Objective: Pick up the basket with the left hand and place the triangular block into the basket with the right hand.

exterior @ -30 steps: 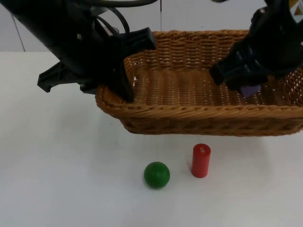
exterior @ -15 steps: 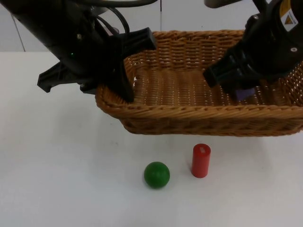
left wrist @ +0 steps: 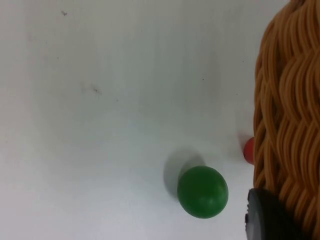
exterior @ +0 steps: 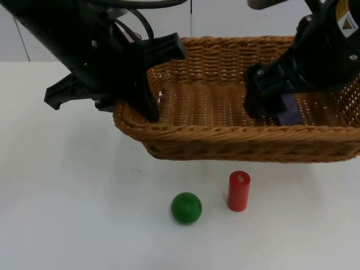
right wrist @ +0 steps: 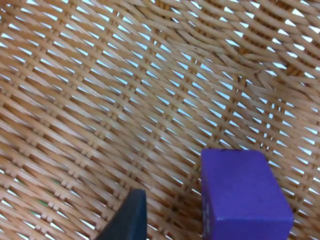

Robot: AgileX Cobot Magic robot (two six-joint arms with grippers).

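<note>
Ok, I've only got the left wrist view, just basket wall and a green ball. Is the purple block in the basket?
Observer: Yes, the purple block lies on the basket floor, by the right gripper.
Operator: Is it gripped?
Observer: Seems not: a fingertip stands apart from it.
Operator: That red sliver?
Observer: A red cylinder, upright on the table beside the green ball; the left gripper grips the basket's left rim.

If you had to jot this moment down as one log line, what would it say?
left gripper: holds basket rim, lifted | right gripper: inside basket over purple block | green ball, red cylinder: on table
</note>
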